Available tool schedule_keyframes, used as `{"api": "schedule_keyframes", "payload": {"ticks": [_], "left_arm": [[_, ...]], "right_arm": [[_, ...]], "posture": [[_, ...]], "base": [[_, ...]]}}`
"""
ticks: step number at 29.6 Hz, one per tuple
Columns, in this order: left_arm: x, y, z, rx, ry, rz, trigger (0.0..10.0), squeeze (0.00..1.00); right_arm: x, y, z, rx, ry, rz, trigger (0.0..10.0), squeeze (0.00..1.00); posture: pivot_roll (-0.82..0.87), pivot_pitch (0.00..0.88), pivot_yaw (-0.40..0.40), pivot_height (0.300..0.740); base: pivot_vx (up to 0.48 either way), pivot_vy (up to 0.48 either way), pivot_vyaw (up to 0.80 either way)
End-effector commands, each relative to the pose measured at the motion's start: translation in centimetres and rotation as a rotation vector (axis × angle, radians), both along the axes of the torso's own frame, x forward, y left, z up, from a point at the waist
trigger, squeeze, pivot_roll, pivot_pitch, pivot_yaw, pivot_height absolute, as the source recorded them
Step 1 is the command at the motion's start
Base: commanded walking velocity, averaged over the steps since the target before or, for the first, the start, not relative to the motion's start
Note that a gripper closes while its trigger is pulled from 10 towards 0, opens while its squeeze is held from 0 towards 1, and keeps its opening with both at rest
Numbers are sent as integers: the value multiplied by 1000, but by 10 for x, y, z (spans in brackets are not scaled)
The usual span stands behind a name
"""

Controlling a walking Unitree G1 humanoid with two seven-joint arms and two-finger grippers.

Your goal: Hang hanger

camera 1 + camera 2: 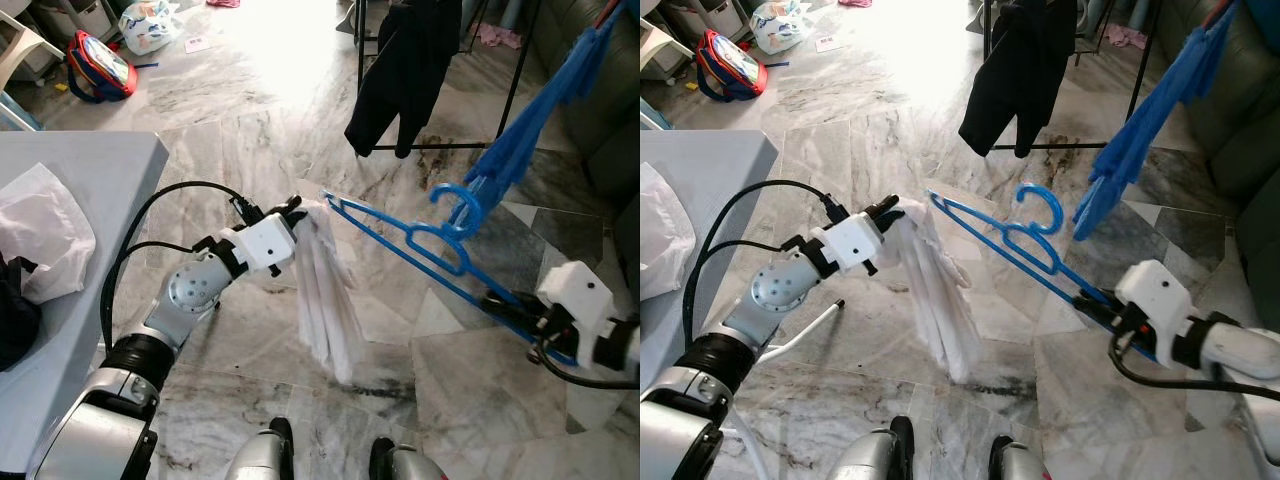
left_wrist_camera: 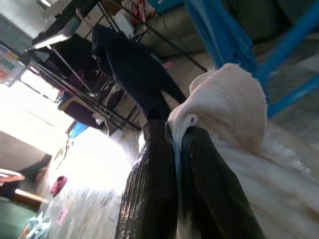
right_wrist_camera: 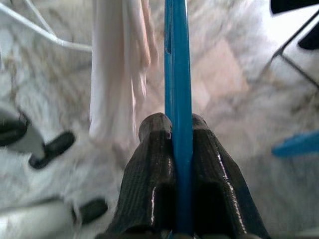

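Observation:
A blue plastic hanger [image 1: 420, 245] is held slantwise above the marble floor, hook up. My right gripper [image 1: 510, 305] is shut on its lower right end; in the right wrist view the blue bar [image 3: 177, 59] runs between the pressed fingers [image 3: 154, 169]. My left gripper [image 1: 297, 212] is at the hanger's upper left tip, shut on a white garment [image 1: 325, 300] that droops toward the floor. In the left wrist view the white cloth [image 2: 229, 99] is pinched between the black fingers [image 2: 149, 189].
A black clothes rack [image 1: 520, 70] stands behind, with a dark garment [image 1: 400, 70] and a blue garment [image 1: 540, 110] hanging on it. On my left is a grey table [image 1: 90, 170] with a white bag [image 1: 40, 230]. A red bag [image 1: 100, 65] lies on the far floor.

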State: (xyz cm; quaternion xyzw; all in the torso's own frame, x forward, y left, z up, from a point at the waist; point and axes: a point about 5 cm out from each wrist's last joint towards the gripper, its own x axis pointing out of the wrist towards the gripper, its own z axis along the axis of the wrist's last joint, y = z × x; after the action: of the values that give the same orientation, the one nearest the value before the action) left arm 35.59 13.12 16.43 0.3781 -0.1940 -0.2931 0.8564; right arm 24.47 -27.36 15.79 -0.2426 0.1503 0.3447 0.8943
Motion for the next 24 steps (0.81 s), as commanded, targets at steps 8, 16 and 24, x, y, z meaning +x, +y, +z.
{"api": "schedule_keyframes", "payload": {"ticks": [8,16,24], "left_arm": [[2,7,0,26,5,10,10000,0],[-1,5,-2,33,9,-20,10000,0],[-5,2,-2,24,9,-75,10000,0]], "right_arm": [[-13,10,-12,-21,96,67,10000,0],[-10,22,-19,0,111,97,10000,0],[-6,25,-22,-1,112,109,10000,0]], "posture": [[51,264,95,740],[64,261,95,740],[69,261,94,740]], "base": [[0,0,0],[0,0,0],[0,0,0]]}}
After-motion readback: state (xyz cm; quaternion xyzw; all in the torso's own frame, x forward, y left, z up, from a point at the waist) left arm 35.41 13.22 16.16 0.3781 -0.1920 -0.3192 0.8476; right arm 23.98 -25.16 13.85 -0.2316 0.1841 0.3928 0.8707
